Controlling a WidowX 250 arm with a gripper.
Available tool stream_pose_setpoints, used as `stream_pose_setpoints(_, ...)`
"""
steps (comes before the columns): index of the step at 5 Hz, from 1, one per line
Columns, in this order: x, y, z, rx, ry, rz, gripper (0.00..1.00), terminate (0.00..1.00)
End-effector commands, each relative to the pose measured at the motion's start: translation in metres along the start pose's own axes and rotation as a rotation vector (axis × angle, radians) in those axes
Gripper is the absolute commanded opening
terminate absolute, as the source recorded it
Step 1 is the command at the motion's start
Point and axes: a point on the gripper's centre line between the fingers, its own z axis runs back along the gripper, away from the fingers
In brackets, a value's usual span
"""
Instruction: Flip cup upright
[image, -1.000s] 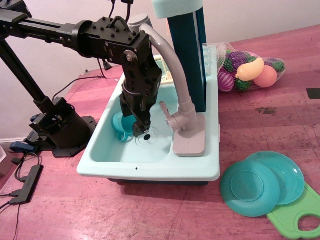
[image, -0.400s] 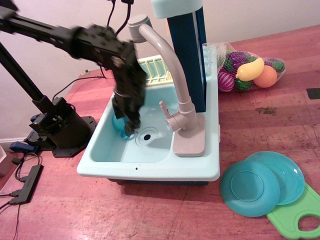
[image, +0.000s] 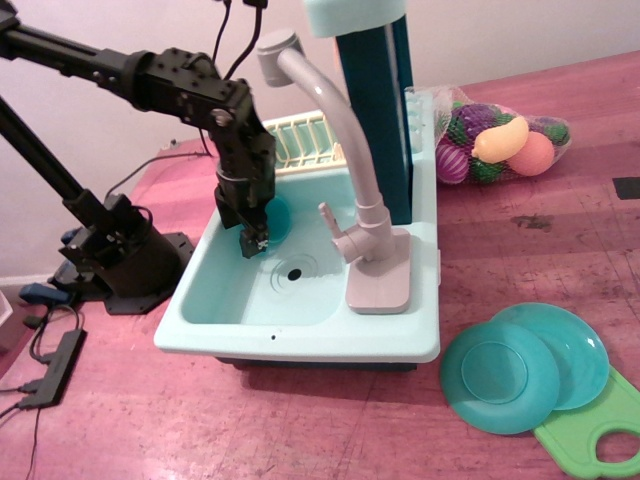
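Teal plastic handled cup (image: 273, 217) is up off the pale aqua sink (image: 300, 330) floor now, pinched in the black gripper (image: 254, 240), near the counter's back-left corner; lifted, ready to turn upright.

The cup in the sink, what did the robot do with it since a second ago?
The claw moved left across the sink, took hold of the cup, and lifted it off the basin floor toward the back wall. It now hangs in the claw, not yet set upright. The faucet, plates and bag of toy fruit stayed put.
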Motion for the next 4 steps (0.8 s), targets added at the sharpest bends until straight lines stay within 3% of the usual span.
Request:
stream_pose_setpoints(1, 0.009, -0.003, -0.004, -0.009, 0.009, -0.018, 1.00, 0.00)
stream_pose_setpoints(2, 0.012, -0.011, -0.008, -0.025, 0.012, -0.007, 1.00, 0.00)
stream_pose_setpoints(3, 0.030, 0.000, -0.012, -0.064, -0.024, 0.069, 1.00, 0.00)
stream_pose_setpoints(4, 0.042, 0.014, 0.003, -0.097, -0.073, 0.157, 1.00, 0.00)
